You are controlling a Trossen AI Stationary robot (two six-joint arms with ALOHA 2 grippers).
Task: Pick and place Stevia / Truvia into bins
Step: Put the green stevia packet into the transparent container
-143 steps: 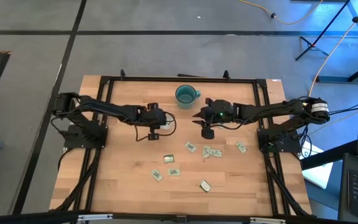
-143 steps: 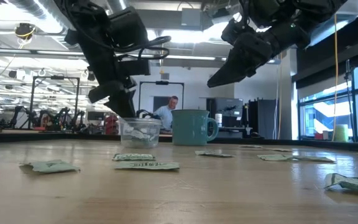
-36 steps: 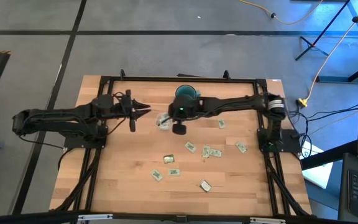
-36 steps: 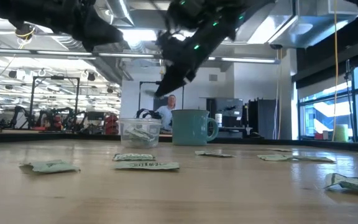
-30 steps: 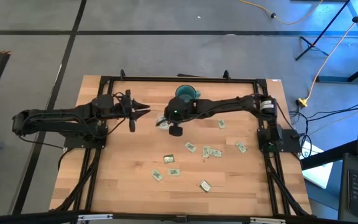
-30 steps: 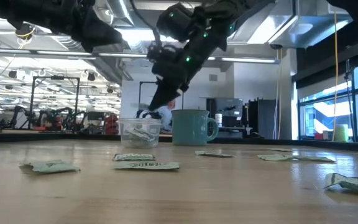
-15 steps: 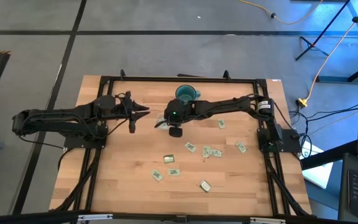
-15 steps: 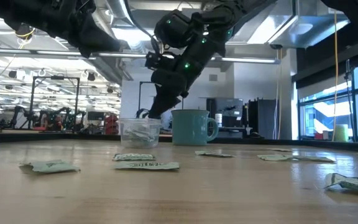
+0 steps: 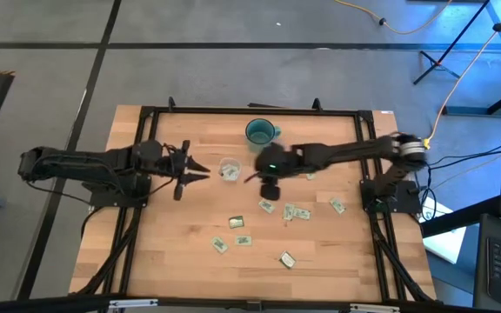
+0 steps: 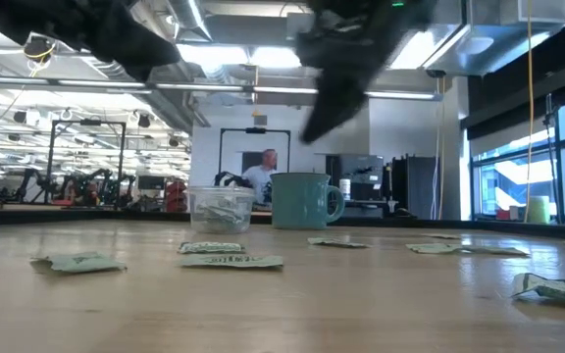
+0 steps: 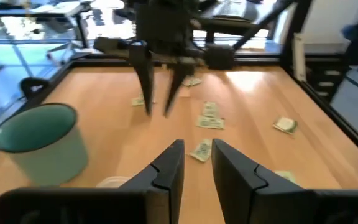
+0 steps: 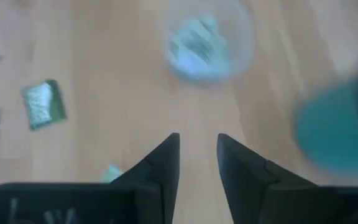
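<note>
On the table (image 9: 172, 252), upper centre of the high view: the right arm has swung back from over the tub toward the frame's middle.
Right gripper (image 9: 252, 178): half a second ago it hung directly above the bin; now it sits to the right of it, just below the teal mug (image 9: 259, 132), fingers (image 12: 160, 163) parted by a narrow gap and holding nothing.
Left gripper (image 9: 200, 170): parked left of the bin, tips aimed at it, fingers (image 11: 166, 168) slightly apart and empty, higher and further back than a few seconds ago.
Bin (image 9: 229, 169): the clear tub shows pale packets inside, seen from the right wrist too.
Meaning: a drop looks just completed, so the right arm is likely heading for another packet.
Stevia packets (image 9: 297, 212): several remain loose, strewn across the lower centre and right of the table, well apart from the bin.
</note>
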